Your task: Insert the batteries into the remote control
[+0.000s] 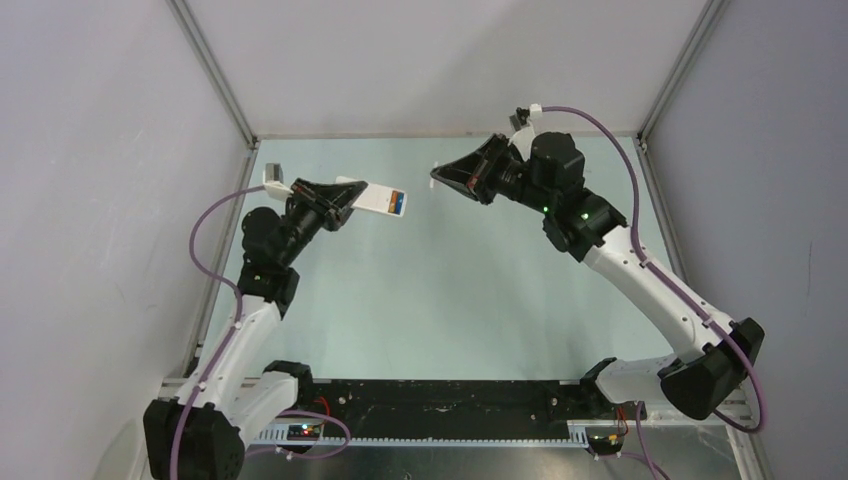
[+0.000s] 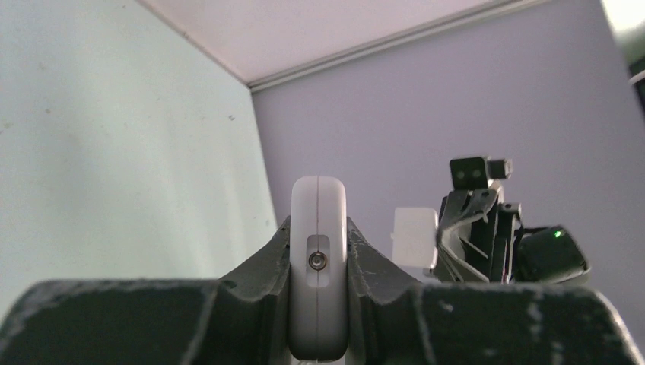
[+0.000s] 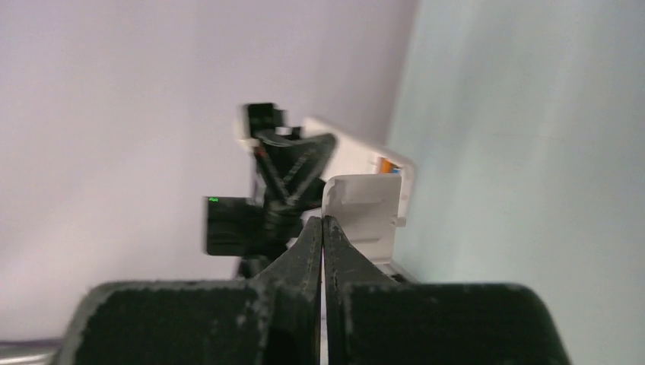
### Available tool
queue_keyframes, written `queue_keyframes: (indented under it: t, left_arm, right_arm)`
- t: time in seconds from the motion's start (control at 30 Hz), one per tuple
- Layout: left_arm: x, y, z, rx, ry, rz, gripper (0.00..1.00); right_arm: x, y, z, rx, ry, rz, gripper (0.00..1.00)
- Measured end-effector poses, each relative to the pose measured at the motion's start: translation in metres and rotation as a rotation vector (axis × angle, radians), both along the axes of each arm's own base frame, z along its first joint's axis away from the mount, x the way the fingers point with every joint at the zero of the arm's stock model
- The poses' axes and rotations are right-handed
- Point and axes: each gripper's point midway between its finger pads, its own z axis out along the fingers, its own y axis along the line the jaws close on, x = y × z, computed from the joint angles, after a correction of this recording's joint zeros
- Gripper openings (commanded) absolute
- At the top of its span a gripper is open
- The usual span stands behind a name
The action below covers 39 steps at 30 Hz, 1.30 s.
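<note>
My left gripper (image 1: pixel 343 203) is shut on the white remote control (image 1: pixel 378 199) and holds it above the table, its far end pointing right. The blue and orange batteries (image 1: pixel 398 203) show in the open compartment at that end. In the left wrist view the remote (image 2: pixel 318 220) stands edge-on between the fingers. My right gripper (image 1: pixel 447 178) is shut on a thin white battery cover (image 3: pixel 366 209), held in the air a short way right of the remote. The right wrist view shows the remote (image 3: pixel 351 149) behind the cover, with an orange spot (image 3: pixel 386 163).
The pale green table (image 1: pixel 440 300) is boxed in by grey walls with aluminium posts (image 1: pixel 215 75) at the back corners. A black rail (image 1: pixel 440 405) runs along the near edge between the arm bases.
</note>
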Motion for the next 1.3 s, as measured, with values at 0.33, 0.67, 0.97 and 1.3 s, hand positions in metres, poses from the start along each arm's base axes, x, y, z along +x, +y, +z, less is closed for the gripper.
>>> queue_keyframes:
  t: [0.33,0.67,0.97,1.3]
  left_arm:
    - [-0.007,0.0,0.054,-0.192,-0.013,0.056,0.0]
    - [-0.017,-0.003,0.08,-0.281,-0.028,0.032,0.0]
    - [-0.018,-0.005,0.086,-0.298,-0.023,0.014,0.0]
    - [-0.019,-0.01,0.085,-0.316,0.002,-0.019,0.0]
  right_arm:
    - [-0.025,0.032,0.07,0.342,0.034,0.09,0.0]
    - [-0.022,0.055,0.067,0.381,0.1,0.142,0.0]
    - [-0.03,0.064,0.071,0.373,0.107,0.186,0.0]
    - [-0.033,0.069,0.065,0.341,0.108,0.196,0.0]
